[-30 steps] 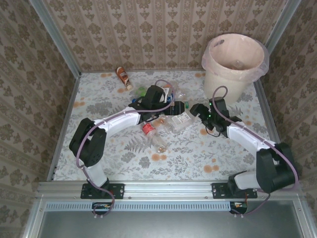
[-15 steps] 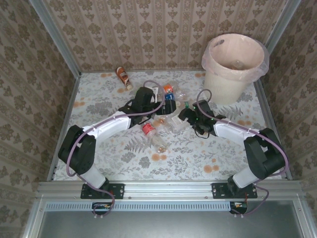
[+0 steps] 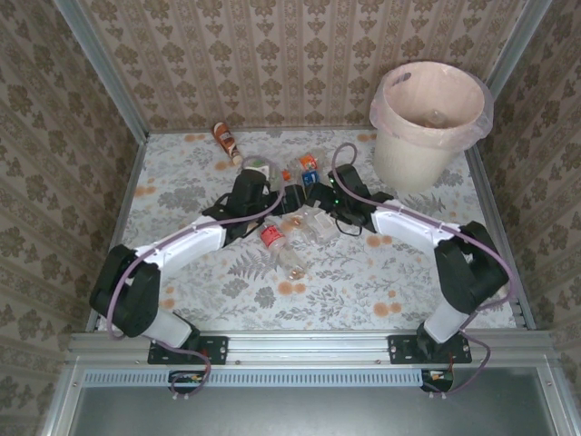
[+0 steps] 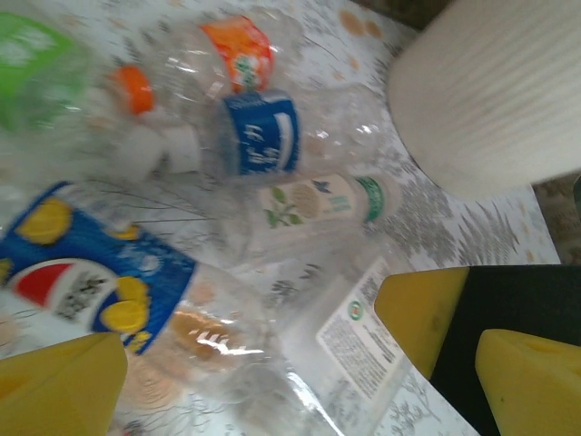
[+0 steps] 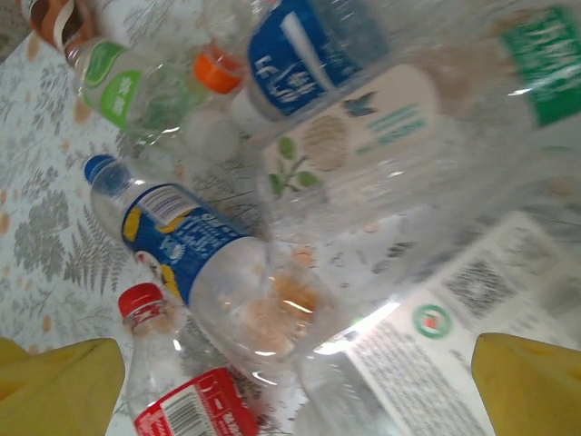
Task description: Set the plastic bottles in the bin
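Note:
A heap of plastic bottles (image 3: 295, 218) lies mid-table between my two grippers. In the left wrist view my open left gripper (image 4: 263, 363) hovers over a clear bottle with a blue Pepsi label (image 4: 91, 272) and one with a white printed label (image 4: 363, 336). Blue-labelled (image 4: 261, 134), orange-labelled (image 4: 238, 50) and cream-labelled (image 4: 318, 202) bottles lie further off. My open right gripper (image 5: 290, 391) hangs above the same Pepsi bottle (image 5: 182, 245), a red-labelled bottle (image 5: 195, 404) and the white-labelled one (image 5: 445, 354). Neither gripper holds anything. The bin (image 3: 427, 118) stands at the back right.
A lone brown-orange bottle (image 3: 227, 141) lies by the back wall at the left. A clear bottle (image 3: 292, 263) rests nearer the front. Wallpapered walls enclose the table. The bin's ribbed side (image 4: 495, 91) is close to the heap on the right.
Both arms have swung left, and the right gripper has closed in on the bottle heap. The right jaws have spread wider. No bottle has been lifted.

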Controlling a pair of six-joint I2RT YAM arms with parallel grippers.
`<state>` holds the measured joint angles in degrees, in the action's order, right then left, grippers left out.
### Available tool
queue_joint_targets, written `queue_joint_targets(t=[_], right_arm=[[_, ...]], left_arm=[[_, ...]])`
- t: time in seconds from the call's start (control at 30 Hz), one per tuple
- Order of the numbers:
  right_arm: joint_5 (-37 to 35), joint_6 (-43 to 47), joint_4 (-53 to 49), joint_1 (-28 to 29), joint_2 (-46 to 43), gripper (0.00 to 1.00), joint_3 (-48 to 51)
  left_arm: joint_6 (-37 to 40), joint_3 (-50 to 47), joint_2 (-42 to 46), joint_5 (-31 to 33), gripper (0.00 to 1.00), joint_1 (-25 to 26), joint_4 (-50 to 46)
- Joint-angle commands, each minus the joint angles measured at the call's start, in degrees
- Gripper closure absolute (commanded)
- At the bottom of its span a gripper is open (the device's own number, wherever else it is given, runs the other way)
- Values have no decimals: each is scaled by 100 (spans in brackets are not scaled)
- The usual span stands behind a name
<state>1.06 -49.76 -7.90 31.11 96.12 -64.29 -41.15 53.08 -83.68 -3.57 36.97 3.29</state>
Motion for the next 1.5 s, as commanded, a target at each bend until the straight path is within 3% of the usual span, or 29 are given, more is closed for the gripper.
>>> queue_joint_targets(t=[0.0, 0.17, 0.33, 0.53, 0.8, 1.2, 1.33, 1.47], right_arm=[[437, 194, -97, 114, 308, 0, -370], [631, 88, -518, 163, 534, 0, -480], [533, 107, -638, 93, 169, 0, 202], [861, 524, -1104, -532, 14, 0, 547], [865, 1877, -2250, -1274, -347, 0, 519], [752, 2136, -3178, -1784, -1419, 0, 1217], [483, 1787, -3418, -1812, -1605, 0, 1016], [-205, 530, -3500, -1847, -1940, 0, 927]], left_arm=[[-385, -327, 483, 933, 0, -84, -204], [-649, -696, 1140, 1824, 0, -128, -717], [-761, -905, 1561, 2267, 0, -164, -1056], [-773, -871, 1569, 2274, 0, -173, -1163], [-798, -747, 1379, 2212, 0, -174, -1203], [-816, -608, 1225, 2221, 0, -173, -1309], [-840, -581, 1153, 2204, 0, -173, -1303], [-829, -554, 1098, 2200, 0, -173, -1311]])
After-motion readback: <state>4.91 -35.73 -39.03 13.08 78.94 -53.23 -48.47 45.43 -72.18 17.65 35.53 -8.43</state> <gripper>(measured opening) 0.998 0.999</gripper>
